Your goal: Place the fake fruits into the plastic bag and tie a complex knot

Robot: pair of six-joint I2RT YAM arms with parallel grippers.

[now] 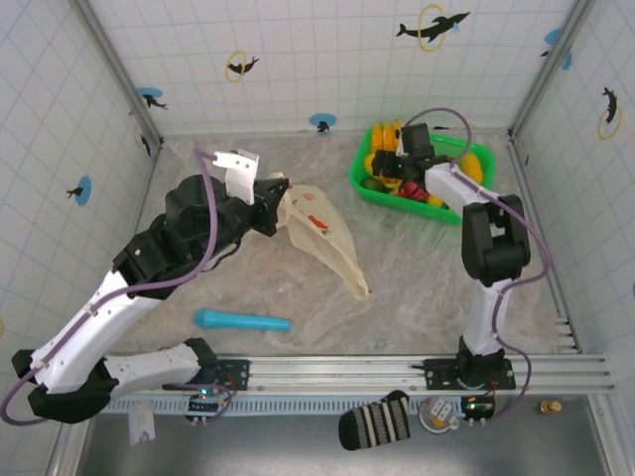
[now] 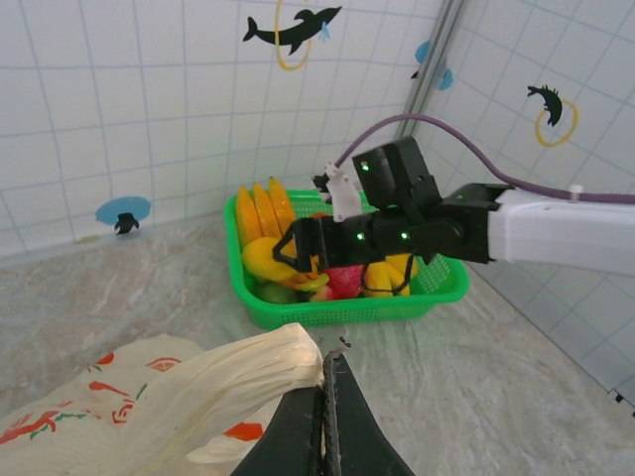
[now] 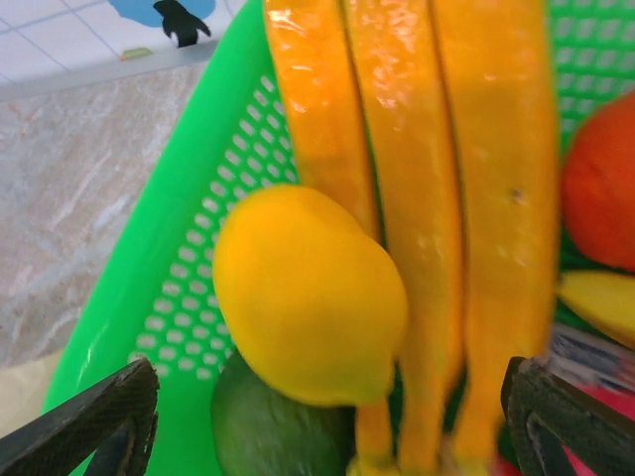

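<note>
Left gripper [image 1: 270, 205] has its jaws pressed together, pinching (I think) the bunched end of the plastic bag [image 1: 322, 233], which sprawls mid-worktop [image 1: 427, 288]. Over right, the right gripper [image 3: 327, 426] hangs with jaws spread over the fake fruits [image 3: 308, 297] in the green basket [image 1: 359, 177].

A green basket [image 1: 357, 179] sits far right on the marbled table [image 1: 417, 288]; a blue tube [image 1: 241, 321] lies near its front edge.

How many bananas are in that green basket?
3 bananas, side by side at the basket's left end, beside a round yellow fruit. More may be hidden.
</note>
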